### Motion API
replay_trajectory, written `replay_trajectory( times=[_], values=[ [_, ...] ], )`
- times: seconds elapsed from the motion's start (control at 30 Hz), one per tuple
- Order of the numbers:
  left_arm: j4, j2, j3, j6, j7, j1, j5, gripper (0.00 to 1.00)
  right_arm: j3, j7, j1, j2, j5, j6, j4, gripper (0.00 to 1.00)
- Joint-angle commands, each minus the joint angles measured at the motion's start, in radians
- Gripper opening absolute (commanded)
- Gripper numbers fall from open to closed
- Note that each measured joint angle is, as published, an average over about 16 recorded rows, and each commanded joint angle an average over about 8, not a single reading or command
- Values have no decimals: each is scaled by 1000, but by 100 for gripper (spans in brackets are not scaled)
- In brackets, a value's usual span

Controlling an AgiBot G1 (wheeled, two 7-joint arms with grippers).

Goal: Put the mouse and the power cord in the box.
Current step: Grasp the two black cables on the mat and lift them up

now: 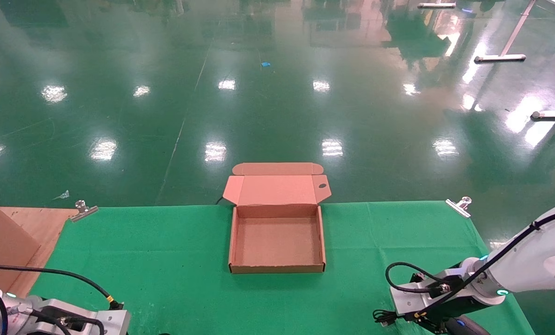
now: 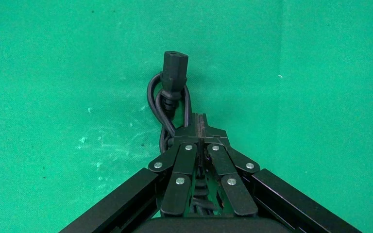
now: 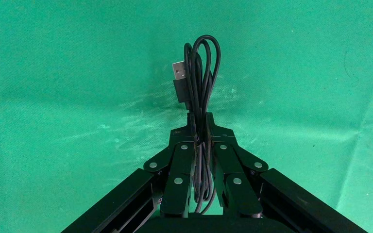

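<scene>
From the head view, the box (image 1: 277, 242) sits open and empty at the far middle of the green cloth (image 1: 165, 260), its lid (image 1: 277, 190) folded back past the far wall; the left arm's wrist shows low at the near edge, well to the box's left, and the right arm's wrist low and well to the box's right, both nearer the robot than the box. Neither claw's tips show here, and the mouse body itself cannot be made out beyond a dark rounded shape under the right wrist. In the left wrist view, the left gripper (image 2: 201, 127) is shut above the power cord (image 2: 167, 104) without holding it, the fingers pressed together over its loops, with the plug end (image 2: 175, 73) sticking out beyond the tips over the cloth. In the right wrist view, the right gripper (image 3: 199, 124) is clamped on a thin bundled cable (image 3: 201, 73) with a flat USB plug (image 3: 178, 73), which I take to be the mouse's own cable; the mouse does not show in this view. Only the right grasp looks made, so the step in hand seems to be still the grasp of the power cord. The next move calls for opening the left gripper and closing it around the power cord, then lifting each bundle clear of the cloth, bringing it over the box's near wall, and letting go only once it hangs inside the tray, one arm at a time so they do not crowd.
</scene>
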Motion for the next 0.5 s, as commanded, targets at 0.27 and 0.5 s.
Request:
replay_trajectory(
  times=[0.27,0.5],
  values=[
    [-2,3,5,1,7,-5,7,100,4,-3,-6,7,5,-6,0,0],
    [0,2,5,3,8,-10,6,100,6,-5,-12,8,8,-7,0,0]
  ],
)
